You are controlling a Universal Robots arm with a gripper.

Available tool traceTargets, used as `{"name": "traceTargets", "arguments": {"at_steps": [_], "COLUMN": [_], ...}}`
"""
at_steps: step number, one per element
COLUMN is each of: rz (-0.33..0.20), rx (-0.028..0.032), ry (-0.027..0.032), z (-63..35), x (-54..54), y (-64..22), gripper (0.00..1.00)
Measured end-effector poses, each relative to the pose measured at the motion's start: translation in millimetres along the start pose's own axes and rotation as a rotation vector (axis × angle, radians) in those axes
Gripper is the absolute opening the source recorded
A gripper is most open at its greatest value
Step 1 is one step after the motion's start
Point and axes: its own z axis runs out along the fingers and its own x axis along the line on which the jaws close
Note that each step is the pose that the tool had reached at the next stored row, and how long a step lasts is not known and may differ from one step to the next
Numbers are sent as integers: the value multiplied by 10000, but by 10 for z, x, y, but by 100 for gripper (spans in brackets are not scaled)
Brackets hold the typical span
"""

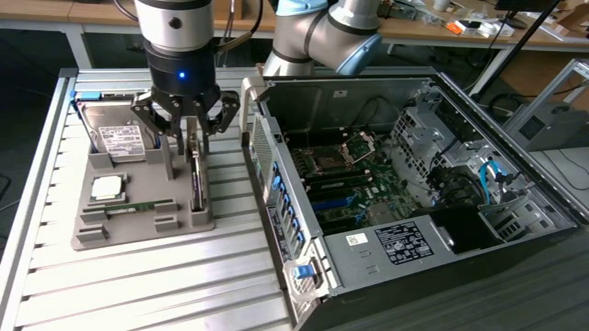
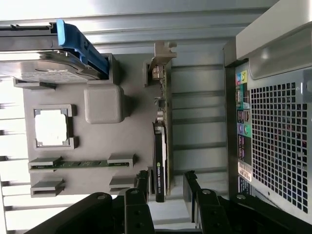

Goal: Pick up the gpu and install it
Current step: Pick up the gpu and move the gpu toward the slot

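The fingers (image 2: pixel 142 182) stand wide apart, one on either side of the gpu (image 2: pixel 161 146), and the wrist view shows a gap between each finger and the card, so nothing is held. The gripper (image 1: pixel 192 135) hangs just above the card's end that lies nearer to the exterior camera. The gpu (image 1: pixel 196 181) stands on its long edge in a slot of the grey holder (image 1: pixel 138 231), along the side of the holder nearest the computer case (image 1: pixel 418 241). Its silver bracket (image 2: pixel 161 57) is at the end away from the fingers, and its dark cover with a green-lettered label sits at the end between them. On the same holder lie a hard drive (image 1: pixel 121 135) with a white label, a square processor chip (image 1: pixel 107 185) and a narrow green memory stick (image 1: pixel 138 205), all toward the exterior view's left of the card. The holder rests on a slatted metal table (image 1: pixel 147 286). The case lies open on its side at the exterior view's right, its motherboard (image 1: pixel 345 179) exposed
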Motion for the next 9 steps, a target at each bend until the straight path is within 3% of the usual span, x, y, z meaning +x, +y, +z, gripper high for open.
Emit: {"name": "traceTargets", "arguments": {"at_steps": [9], "rz": [-60], "rx": [117], "ry": [-8], "z": [77], "x": [-21], "y": [36], "gripper": [42]}}
